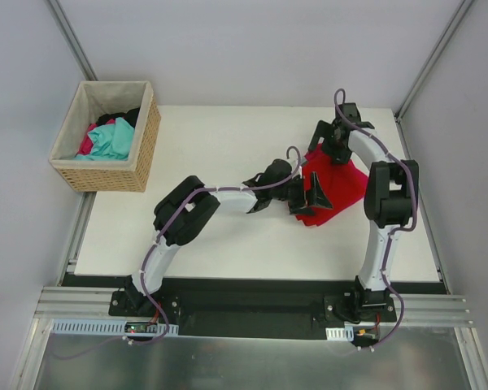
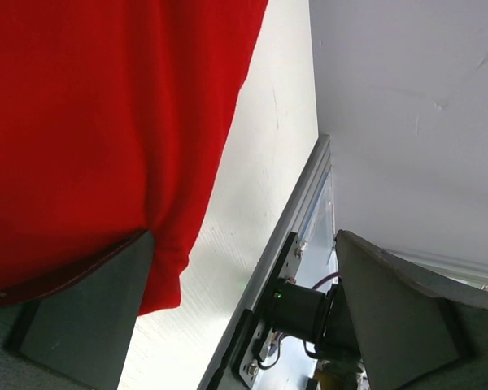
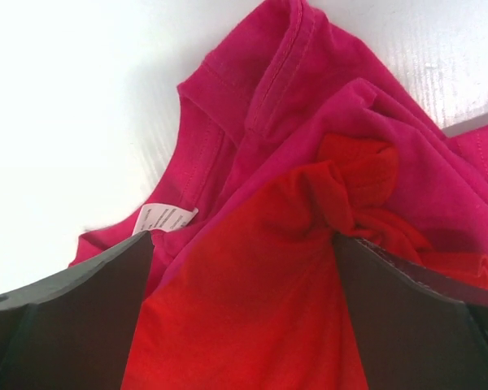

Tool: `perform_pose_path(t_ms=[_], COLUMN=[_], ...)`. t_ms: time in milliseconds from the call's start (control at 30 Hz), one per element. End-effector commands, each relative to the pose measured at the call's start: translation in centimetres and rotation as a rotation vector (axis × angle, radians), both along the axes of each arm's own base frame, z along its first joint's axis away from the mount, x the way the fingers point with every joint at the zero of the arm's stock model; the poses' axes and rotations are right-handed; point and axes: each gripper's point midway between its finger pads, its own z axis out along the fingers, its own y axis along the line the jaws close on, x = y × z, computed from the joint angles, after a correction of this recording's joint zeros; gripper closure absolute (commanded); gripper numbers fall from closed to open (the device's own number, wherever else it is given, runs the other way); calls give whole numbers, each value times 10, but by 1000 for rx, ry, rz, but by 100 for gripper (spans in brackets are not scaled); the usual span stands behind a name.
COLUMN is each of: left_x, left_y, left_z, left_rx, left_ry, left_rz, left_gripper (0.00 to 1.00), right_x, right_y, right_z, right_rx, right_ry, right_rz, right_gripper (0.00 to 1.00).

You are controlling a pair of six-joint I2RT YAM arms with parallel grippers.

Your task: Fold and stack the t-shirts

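Observation:
The bright red t-shirt (image 1: 342,188) lies crumpled at the right of the table. In the right wrist view it (image 3: 260,309) lies on top of the magenta-pink t-shirt (image 3: 252,89), whose white neck label (image 3: 164,218) shows. My left gripper (image 1: 311,195) is open at the red shirt's left edge. In its wrist view (image 2: 244,236) the red cloth (image 2: 89,122) lies beyond the left finger (image 2: 81,313), with nothing between the jaws. My right gripper (image 1: 324,150) is open over the pile's far edge. In its wrist view (image 3: 244,244) a bunched part of the red shirt lies between the wide jaws.
A wicker basket (image 1: 146,138) with a cloth liner stands at the table's far left, holding teal, pink and dark clothes. The table's near edge and metal rail (image 2: 285,244) run close beside the red shirt in the left wrist view. The cage walls stand on both sides.

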Motion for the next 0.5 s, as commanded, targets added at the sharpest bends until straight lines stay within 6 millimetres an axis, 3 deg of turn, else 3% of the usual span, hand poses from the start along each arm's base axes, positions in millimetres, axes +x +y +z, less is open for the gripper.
perform_pose_path(t_ms=[0,100,133,233,367,467], left_x=[1,-1,-4,-6,-9,-9], left_y=[-10,-11,-11,-11,-10,-11], left_z=[42,57,59,66,72,77], left_rx=[-80,-87,-81,-76,-76,-80], left_ry=[-53,-78,-80,-100,-110,-115], left_rz=[-33,-35,-37,-28,-20,-16], left_gripper=[5,5,5,5,5,5], right_x=[9,-1,-7,-23,-39,-52], right_y=[-10,-8,-8,-7,-14,-18], right_z=[85,108,125,142,139,125], right_rx=[-35,-39,-36,-32,-66,-82], right_ry=[-185,-217,-243,-274,-263,-230], right_rz=[-3,12,13,18,0,-10], right_gripper=[3,3,3,3,3,3])
